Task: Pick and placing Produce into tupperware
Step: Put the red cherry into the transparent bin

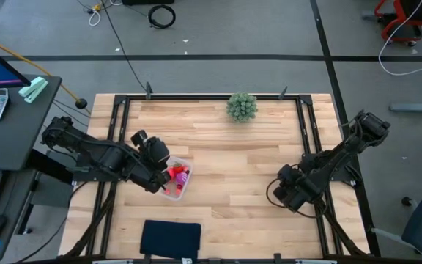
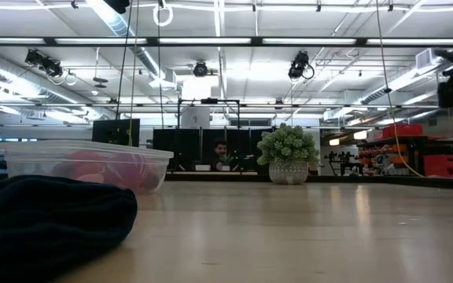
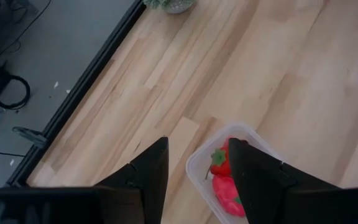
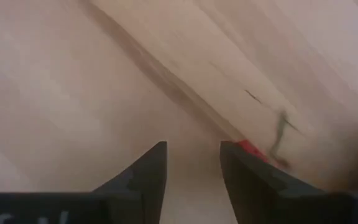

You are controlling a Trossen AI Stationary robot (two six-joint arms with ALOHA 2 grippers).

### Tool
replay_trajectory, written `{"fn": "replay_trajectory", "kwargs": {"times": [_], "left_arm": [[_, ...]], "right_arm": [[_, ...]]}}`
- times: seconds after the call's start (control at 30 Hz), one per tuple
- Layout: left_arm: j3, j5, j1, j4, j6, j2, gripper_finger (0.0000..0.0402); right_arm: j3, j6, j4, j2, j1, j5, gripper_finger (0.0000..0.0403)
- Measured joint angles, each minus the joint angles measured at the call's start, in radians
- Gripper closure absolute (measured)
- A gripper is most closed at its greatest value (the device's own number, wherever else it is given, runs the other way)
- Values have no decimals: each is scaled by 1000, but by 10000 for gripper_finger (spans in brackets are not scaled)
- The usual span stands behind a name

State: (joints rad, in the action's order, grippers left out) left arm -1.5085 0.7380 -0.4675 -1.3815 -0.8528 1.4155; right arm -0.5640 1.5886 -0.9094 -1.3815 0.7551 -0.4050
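Observation:
The clear tupperware stands on the table's left half and holds red and pink produce and a purple piece. My left gripper is open and empty above the tub's left rim. Red pieces show inside the tub past its fingers. My right gripper is open, low over the bare wood on the table's right half. In the right wrist view, a small red piece lies just past one fingertip. My right gripper points down at the table, and the small red piece lies on the wood at the tip of one finger. I cannot tell whether the finger touches it. Nothing is between the fingers.
A green bushy plant in a pot stands at the far edge, middle. A black flat pad lies at the near edge, close in front of the low camera. The wood between the two arms is bare.

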Motion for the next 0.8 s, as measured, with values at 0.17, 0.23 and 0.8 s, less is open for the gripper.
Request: {"fn": "replay_trajectory", "kwargs": {"times": [0.17,0.23,0.8], "left_arm": [[0,0,0,2,-1,0,230],[0,0,0,2,-1,0,230],[0,0,0,2,-8,0,230]], "right_arm": [[0,91,-92,0,12,74,234],[0,110,-85,0,20,52,233],[0,190,-89,-1,-15,8,254]]}}
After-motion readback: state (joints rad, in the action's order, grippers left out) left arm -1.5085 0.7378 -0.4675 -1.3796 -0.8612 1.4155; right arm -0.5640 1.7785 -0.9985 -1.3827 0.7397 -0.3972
